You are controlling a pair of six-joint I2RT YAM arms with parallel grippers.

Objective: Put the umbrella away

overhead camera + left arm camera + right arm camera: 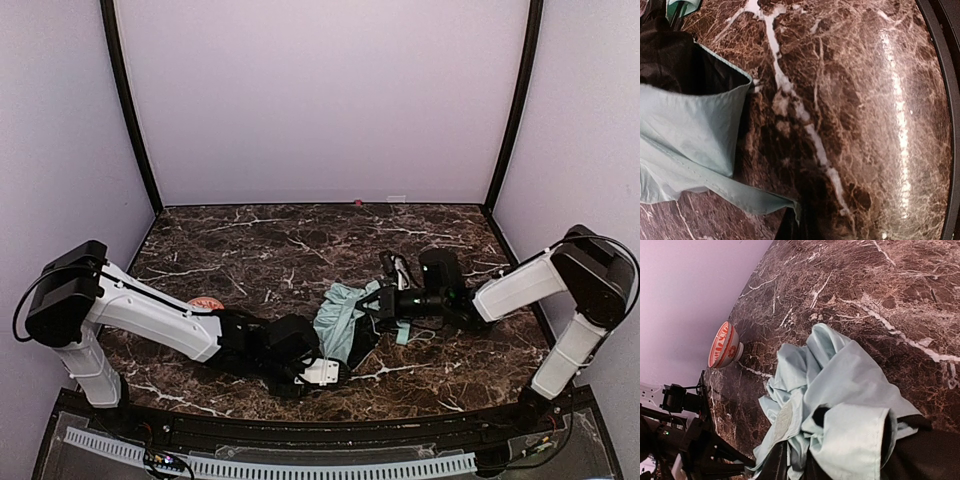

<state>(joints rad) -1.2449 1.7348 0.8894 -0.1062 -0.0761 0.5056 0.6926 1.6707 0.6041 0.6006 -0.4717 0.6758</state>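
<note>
- The right gripper (383, 300) lies low over the surface (270, 250), opening at a bunched fold of the umbrella (340, 318); its wrist view shows mint cloth crowding right up between the fingers.
- The left gripper (325, 372) sits just beside the umbrella's near edge. It is closed.
- The umbrella lies crumpled near the middle of the surface, between the two grippers, with its black lining showing.
- A red-patterned bowl (722, 345) stands to the left, apart from the cloth.
</note>
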